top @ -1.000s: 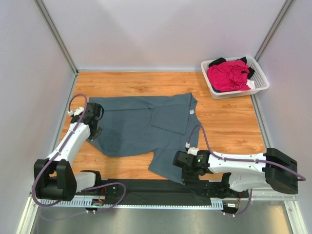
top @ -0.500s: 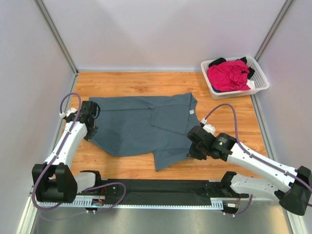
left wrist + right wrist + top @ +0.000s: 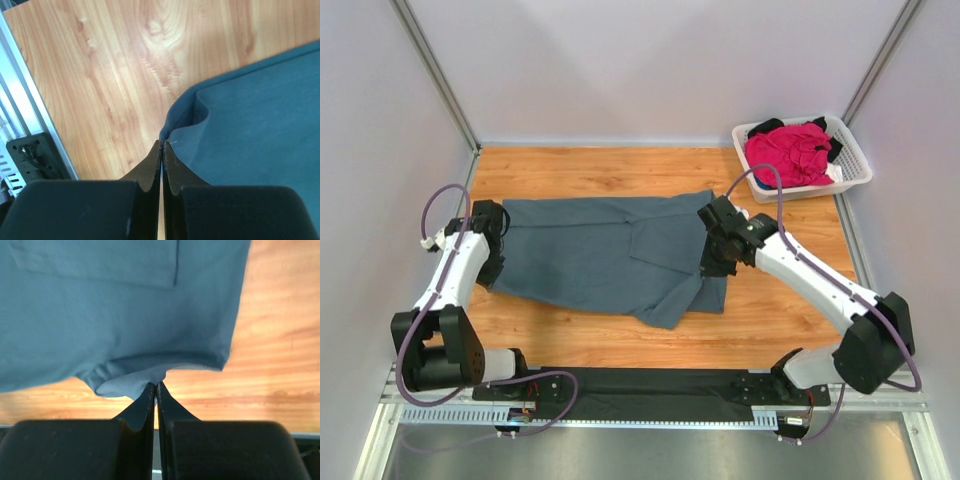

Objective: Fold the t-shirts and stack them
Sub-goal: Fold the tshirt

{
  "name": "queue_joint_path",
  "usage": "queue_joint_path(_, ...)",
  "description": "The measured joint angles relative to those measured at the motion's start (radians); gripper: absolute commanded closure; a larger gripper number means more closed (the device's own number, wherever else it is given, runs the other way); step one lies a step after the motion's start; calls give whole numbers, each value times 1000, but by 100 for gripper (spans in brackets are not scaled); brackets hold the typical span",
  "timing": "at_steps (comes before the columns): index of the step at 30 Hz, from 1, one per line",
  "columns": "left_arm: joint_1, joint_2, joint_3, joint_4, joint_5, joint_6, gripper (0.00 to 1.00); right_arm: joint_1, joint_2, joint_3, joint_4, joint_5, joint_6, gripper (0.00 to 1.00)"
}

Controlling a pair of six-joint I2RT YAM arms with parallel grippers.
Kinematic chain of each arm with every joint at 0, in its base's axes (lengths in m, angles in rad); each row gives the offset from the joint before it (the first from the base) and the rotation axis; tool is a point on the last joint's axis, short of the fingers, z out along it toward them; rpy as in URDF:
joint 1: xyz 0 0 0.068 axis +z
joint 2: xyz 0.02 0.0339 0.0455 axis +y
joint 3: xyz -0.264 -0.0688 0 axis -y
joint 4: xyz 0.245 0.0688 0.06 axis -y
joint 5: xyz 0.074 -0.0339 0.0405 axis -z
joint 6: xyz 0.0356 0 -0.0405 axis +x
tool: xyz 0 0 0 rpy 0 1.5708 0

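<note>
The left gripper (image 3: 161,145), its black fingers pressed fully together, pinches a puckered bit of hem on the left side of a large slate blue-grey cloth t-shirt (image 3: 600,260), close to the left edge of the light wooden tabletop (image 3: 580,170). The shirt lies spread across the middle of the table, mostly flat, with a squarish panel doubled over its right half and its lower right corner trailing toward the near side. At the shirt's right edge the right gripper (image 3: 156,386) is likewise closed tight, its fingertips nipping a small bunched fold of the same blue-grey cloth, bare wood showing just beyond it. Close beside the right arm, in the far right corner of the table, stands a white slatted plastic basket (image 3: 800,190); a crumpled magenta-pink t-shirt (image 3: 788,152) fills most of it, heaped on black cloth (image 3: 767,126) that shows along the basket's far rim and at its right side.
</note>
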Motion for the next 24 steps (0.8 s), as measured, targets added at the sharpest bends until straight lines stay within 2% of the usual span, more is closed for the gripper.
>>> queue_joint_path(10,23,227,145,-10,-15,-65,100,-158,253,280,-21,-60,-146,100)
queue_joint_path(18,35,331,231,-34,-22,-109,100,-194,423,499,-72,-84,-217,99)
queue_joint_path(24,49,390,287,-53,-24,-129,100,-214,512,585,-97,-97,-245,100)
